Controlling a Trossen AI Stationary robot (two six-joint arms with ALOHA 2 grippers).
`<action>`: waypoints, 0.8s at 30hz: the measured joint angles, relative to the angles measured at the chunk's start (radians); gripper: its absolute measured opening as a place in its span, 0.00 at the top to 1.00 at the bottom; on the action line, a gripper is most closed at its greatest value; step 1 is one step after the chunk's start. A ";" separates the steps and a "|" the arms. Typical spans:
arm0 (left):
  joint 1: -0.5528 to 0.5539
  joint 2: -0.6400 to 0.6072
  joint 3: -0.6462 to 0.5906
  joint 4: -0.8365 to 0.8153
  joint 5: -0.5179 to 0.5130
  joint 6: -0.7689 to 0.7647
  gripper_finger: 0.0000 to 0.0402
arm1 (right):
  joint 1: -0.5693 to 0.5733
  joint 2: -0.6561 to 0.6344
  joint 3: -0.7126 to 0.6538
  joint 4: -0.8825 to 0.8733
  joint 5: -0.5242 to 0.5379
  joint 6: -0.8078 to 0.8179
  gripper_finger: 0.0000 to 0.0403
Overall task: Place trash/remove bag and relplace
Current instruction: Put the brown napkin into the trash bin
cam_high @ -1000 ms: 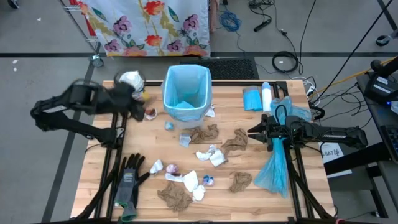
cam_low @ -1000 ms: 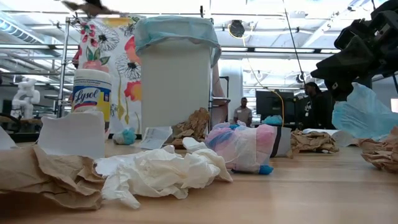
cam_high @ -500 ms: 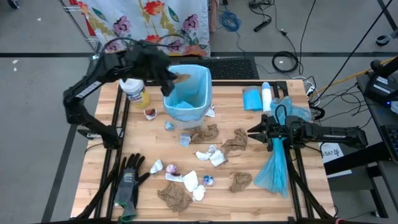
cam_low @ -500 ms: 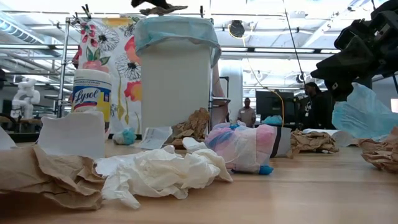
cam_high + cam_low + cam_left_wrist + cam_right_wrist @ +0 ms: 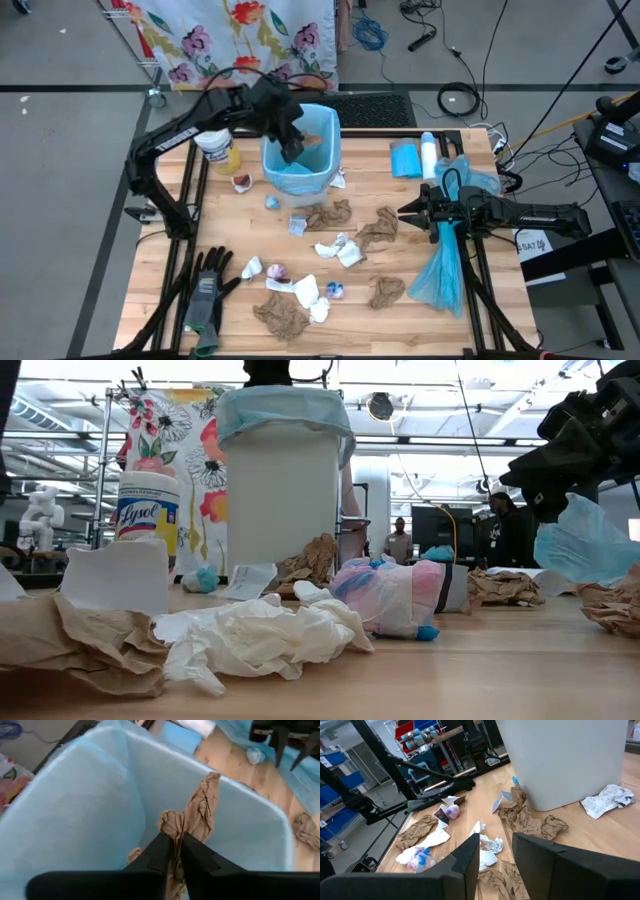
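The bin (image 5: 300,150), white-walled in the low view (image 5: 283,480), wears a light blue liner and stands upright near the table's far edge. My left gripper (image 5: 292,146) (image 5: 174,847) is over the bin's mouth, shut on a crumpled brown paper towel (image 5: 316,138). Other trash lies on the wood: brown towels (image 5: 330,213) (image 5: 282,316), white wads (image 5: 345,250), small purple wrappers (image 5: 277,271). My right gripper (image 5: 408,212) (image 5: 492,855) waits open, low over the table's right side and pointing left, and touches nothing. My left gripper pinches the brown paper towel's bunched middle (image 5: 172,820) between its two fingers. The fingers slant down from above into the bin's mouth. The towel is lifted clear; one end (image 5: 210,782) sticks out past the fingertips, inside the blue liner.
A loose blue bag (image 5: 440,268) lies under the right arm and on the table near its right edge. Black-and-grey gloves (image 5: 208,290) lie at the near left corner. A Lysol can (image 5: 218,148) stands left of the bin; a blue roll (image 5: 405,158) and white bottle (image 5: 428,152) sit right of it.
My left arm has swung from the table's far-left corner, up and to the right toward the bin, carrying the brown towel. It passed over the bin's rim and now dips into the mouth. The right arm and the scraps on the table have kept still.
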 joint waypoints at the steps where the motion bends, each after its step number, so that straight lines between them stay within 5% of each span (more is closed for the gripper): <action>1: 0.000 0.002 0.000 0.001 -0.001 -0.002 0.84 | 0.000 0.000 0.000 0.000 0.000 0.000 0.73; 14: -0.007 0.006 0.000 -0.006 -0.018 -0.010 0.69 | 0.000 0.000 0.000 0.000 0.000 0.000 0.73; 24: -0.055 0.006 0.000 -0.008 -0.018 -0.328 0.69 | 0.000 0.000 0.000 0.000 0.000 0.000 0.73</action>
